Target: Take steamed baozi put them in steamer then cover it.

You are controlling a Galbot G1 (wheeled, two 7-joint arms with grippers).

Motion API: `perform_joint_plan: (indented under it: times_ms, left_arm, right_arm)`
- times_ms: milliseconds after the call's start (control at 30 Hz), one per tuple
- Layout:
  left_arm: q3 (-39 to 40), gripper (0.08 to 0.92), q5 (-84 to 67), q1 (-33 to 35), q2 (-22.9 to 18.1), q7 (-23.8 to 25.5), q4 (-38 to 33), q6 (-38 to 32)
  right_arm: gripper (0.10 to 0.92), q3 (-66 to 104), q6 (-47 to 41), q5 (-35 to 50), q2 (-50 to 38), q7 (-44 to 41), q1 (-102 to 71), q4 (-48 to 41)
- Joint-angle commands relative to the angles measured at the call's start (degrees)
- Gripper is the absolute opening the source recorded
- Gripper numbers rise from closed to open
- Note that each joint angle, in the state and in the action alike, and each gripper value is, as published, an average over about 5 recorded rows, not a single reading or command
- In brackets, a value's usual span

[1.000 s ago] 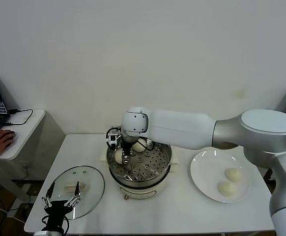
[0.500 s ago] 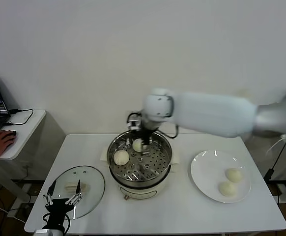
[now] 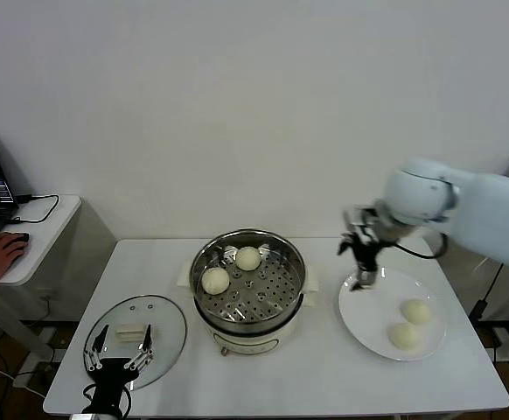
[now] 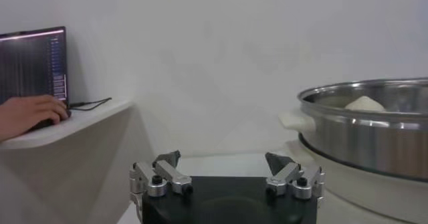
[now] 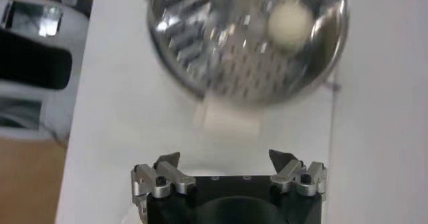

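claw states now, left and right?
Left claw: open, empty, above the round clear glass lid.
Right claw: open, empty, over the flat white plate.

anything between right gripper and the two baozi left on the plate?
Nothing visible. The right gripper, open, hangs over the plate's near-steamer edge; the two baozi lie on its far side, uncovered, with only bare plate between.

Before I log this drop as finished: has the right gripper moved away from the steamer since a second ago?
Yes. The right gripper has swung from over the steamer to above the plate's near edge, jaws open and empty.
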Motion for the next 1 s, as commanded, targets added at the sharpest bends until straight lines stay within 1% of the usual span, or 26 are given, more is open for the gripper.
perform_joint_plan:
  times_ms: [33,133,267,467,800,1000]
  left_arm:
    - [0.22,0.823,0.75,0.22,-0.39,-0.1,0.36,0.09]
    - [0.2,0.823,1.2,0.42,-0.57,-0.14,0.7,0.1]
    - [0.12,0.823,1.46,0.73,-0.84,-0.19,0.93,0.05]
    - [0.07,0.823,1.56,0.97,-1.27,-0.25,1.23,-0.14]
    - [-0.58,0.823,1.43,1.34,-1.02,-0.25,1.16,-0.19]
    - [-0.68,0.823,1.41,1.33,-0.9,-0.23,1.09,-0.19]
  right_arm:
    - [0.823,25.03,12.66,-18.39,-18.94,-4.44,-32.94,0.69]
    - [0.823,34.34,13.5,-21.79,-18.91,-3.9,-44.85,-1.24]
    - [0.823,40.97,13.95,-24.57,-17.54,-3.06,-51.94,-3.39]
    - [0.823,42.63,13.78,-27.16,-14.98,-1.1,-54.85,-5.89]
    - [0.823,45.03,13.3,-28.98,-9.27,1.04,-57.82,-11.43]
    - [0.822,45.41,13.42,-29.6,-7.36,1.64,-58.43,-13.97]
